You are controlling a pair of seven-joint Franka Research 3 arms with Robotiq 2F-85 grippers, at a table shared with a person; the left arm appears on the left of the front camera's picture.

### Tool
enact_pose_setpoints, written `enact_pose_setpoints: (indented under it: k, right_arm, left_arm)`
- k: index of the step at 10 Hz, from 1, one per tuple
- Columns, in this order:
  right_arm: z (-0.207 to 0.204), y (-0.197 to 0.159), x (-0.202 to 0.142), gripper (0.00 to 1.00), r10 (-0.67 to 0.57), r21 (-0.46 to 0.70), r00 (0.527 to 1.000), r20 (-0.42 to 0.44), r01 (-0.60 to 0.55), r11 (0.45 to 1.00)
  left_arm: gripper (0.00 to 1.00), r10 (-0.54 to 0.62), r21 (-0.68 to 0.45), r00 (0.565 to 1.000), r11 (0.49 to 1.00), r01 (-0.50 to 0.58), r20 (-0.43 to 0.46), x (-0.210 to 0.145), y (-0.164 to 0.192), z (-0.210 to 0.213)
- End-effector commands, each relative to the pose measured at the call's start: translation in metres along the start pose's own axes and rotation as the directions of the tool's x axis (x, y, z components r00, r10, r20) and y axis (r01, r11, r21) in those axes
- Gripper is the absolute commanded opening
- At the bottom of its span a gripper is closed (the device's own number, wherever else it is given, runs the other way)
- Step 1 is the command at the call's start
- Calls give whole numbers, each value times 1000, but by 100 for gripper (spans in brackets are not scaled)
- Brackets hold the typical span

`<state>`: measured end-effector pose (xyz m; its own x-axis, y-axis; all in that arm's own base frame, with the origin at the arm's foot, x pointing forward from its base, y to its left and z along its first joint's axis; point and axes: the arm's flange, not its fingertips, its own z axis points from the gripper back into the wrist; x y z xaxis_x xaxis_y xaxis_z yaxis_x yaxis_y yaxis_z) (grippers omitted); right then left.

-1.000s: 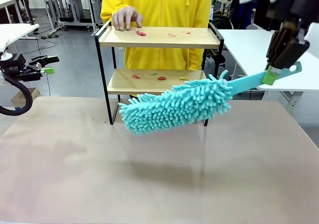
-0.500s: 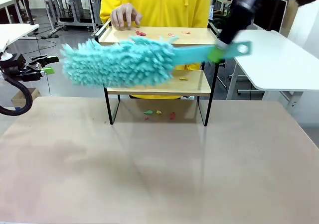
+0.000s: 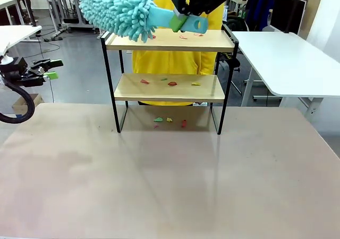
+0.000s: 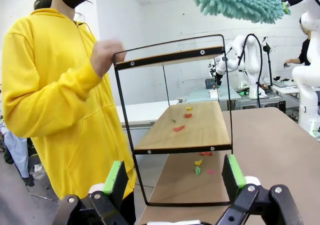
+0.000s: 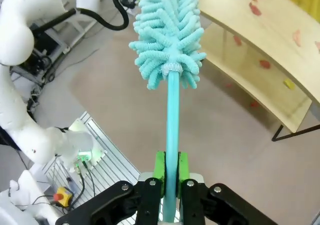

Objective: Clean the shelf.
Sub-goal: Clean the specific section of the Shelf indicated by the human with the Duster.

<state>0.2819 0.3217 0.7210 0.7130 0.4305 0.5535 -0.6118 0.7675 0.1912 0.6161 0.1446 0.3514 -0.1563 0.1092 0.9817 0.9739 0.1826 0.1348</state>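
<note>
Front view: the shelf stands on the table toward 12 o'clock, its two boards level, with a person in a yellow hoodie just behind it. Right gripper hangs high at 12 o'clock, its arm reaching in from about 1 o'clock, green pads pinching the handle of a teal duster. The handle lies near level and the fluffy head points to 11 o'clock, above the top board's left end. Small coloured scraps lie on both boards and on the table under the shelf. Left gripper sits at 9 o'clock, off the table's edge, fingers pointing to 3 o'clock. In its wrist view the pads stand spread wide with nothing between them, aimed at the shelf's end. There the person's hand, a loose fist, is just beside the top rail's corner at 10 o'clock; whether it touches cannot be told
</note>
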Motion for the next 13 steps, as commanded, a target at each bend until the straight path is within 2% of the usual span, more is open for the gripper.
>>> enact_pose_setpoints:
  k: [1, 5, 6, 7, 9, 10, 13]
  right_arm:
    - [4, 4, -3, 13, 24, 1, 1000, 5, -24, 1000]
    - [-1, 4, -1, 13, 18, 1, 1000, -7, -18, 1000]
    - [-9, 26, 18, 13, -57, -105, 996, 65, 64, 992]
    - [-17, 42, 37, 13, -94, -156, 989, 116, 112, 981]
    - [-45, 53, 67, 13, -229, -153, 962, 148, 251, 956]
    - [-58, 56, 77, 13, -278, -187, 947, 158, 306, 934]
    - [-86, 70, 102, 13, -363, -220, 914, 181, 397, 891]
  left_arm:
    - [100, -7, 0, 1000, 1000, 7, -3, 2, -2, 0]
    - [100, -7, 0, 1000, 1000, 7, -3, 2, -2, 0]
    - [100, -7, 0, 1000, 1000, 7, -3, 2, -2, 0]
    - [100, -7, 0, 1000, 1000, 7, -3, 2, -2, 0]
    - [100, -7, 0, 1000, 1000, 7, -3, 2, -2, 0]
    - [100, -7, 0, 1000, 1000, 7, -3, 2, -2, 0]
    - [100, -7, 0, 1000, 1000, 7, -3, 2, -2, 0]
